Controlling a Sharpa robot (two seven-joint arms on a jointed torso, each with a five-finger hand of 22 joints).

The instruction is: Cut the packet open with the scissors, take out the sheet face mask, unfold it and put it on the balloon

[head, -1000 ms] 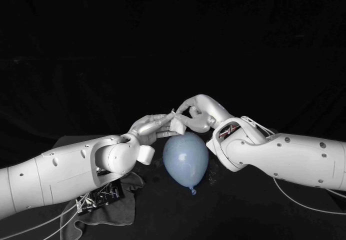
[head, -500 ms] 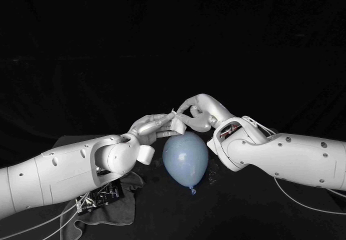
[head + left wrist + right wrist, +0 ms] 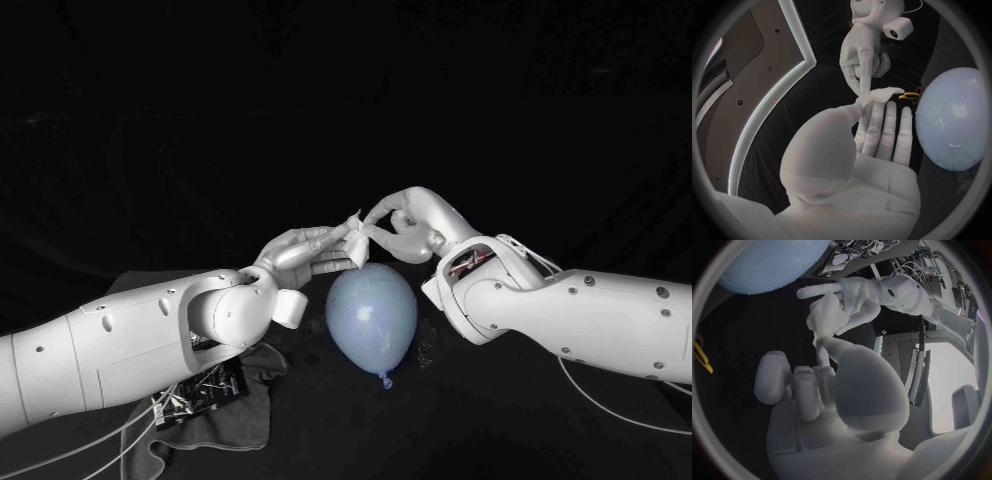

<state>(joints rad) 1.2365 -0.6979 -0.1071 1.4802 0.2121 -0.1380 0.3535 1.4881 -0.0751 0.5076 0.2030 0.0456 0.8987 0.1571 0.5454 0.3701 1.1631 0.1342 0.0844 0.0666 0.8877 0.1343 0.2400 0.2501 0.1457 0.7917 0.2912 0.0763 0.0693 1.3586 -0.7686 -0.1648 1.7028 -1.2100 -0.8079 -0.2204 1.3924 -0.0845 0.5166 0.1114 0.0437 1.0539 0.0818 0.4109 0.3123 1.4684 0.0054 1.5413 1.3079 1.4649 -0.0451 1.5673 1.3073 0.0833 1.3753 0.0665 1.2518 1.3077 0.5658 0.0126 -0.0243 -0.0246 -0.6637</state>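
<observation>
While left hand (image 3: 307, 250) and right hand (image 3: 405, 226) pinch a folded white sheet mask (image 3: 351, 231)
Uneven pulling could tear it.

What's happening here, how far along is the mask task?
Both hands hold the sheet mask over the balloon. The left hand grips it, and the right hand pinches its upper edge. The mask looks bunched rather than spread, and it is not on the balloon yet.
</observation>
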